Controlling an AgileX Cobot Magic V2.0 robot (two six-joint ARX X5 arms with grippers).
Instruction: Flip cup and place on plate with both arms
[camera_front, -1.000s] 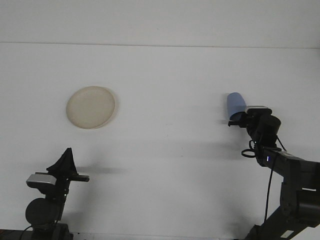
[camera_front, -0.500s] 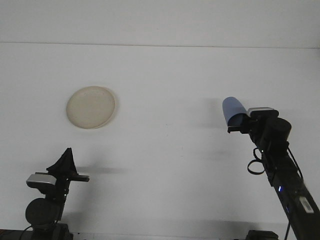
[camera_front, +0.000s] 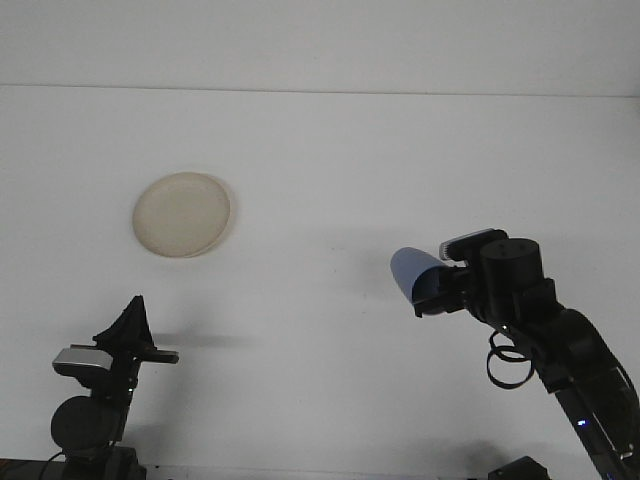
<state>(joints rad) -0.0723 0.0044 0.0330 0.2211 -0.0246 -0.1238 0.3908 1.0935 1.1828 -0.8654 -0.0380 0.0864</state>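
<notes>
Your right hand (camera_front: 432, 292) is clamped on the blue cup (camera_front: 412, 273), holding it above the white worktop (camera_front: 330, 160) and tilted up to the left. The cream plate (camera_front: 182, 214) lies well to that hand's left. Your left hand (camera_front: 128, 322) waits low, nothing in it; its fingers are closed.

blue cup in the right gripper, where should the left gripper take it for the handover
Probably the free end of the blue cup, approached from the left. The right gripper clamps its right end, and the cup lies tilted, pointing up and left over the table, so that end is exposed. The left gripper sits low on the left, nearer the plate.
</notes>
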